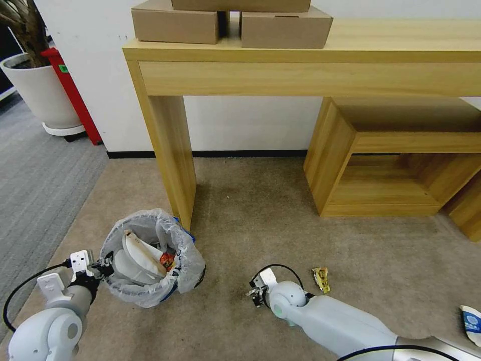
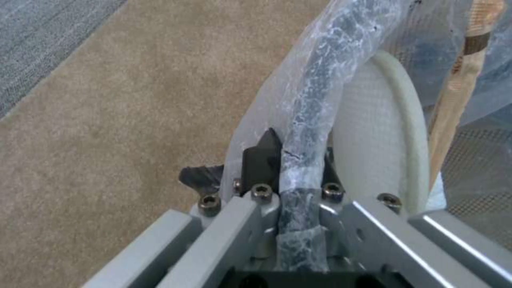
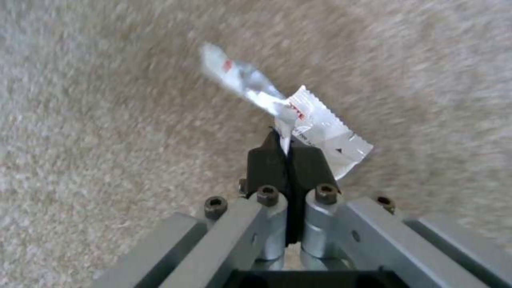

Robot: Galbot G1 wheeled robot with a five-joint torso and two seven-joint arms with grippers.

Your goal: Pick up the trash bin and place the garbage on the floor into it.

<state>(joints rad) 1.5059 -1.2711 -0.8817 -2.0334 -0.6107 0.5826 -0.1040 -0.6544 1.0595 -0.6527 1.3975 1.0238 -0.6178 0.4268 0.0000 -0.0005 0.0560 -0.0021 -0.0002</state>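
The trash bin [image 1: 186, 253], lined with a translucent white bag, stands tilted on the carpet beside the table leg. My left gripper [image 1: 102, 268] is shut on its left rim; in the left wrist view the fingers [image 2: 261, 160] pinch the bag-covered rim [image 2: 315, 104]. Inside the bin lie white slippers [image 1: 136, 256], a red item [image 1: 167, 260] and a wooden stick [image 2: 459, 80]. My right gripper [image 1: 255, 294] hangs low over the carpet, shut on a crumpled silver-white wrapper [image 3: 320, 128] with red print. A yellow wrapper [image 1: 320, 279] and a blue-white wrapper [image 1: 471, 323] lie on the floor.
A light wooden table [image 1: 300, 50] carries cardboard boxes [image 1: 280, 27]; its leg [image 1: 173, 150] stands just behind the bin. A low wooden shelf unit [image 1: 391, 165] sits at the right. A potted plant [image 1: 35, 85] and a red stand [image 1: 75, 95] are at the far left.
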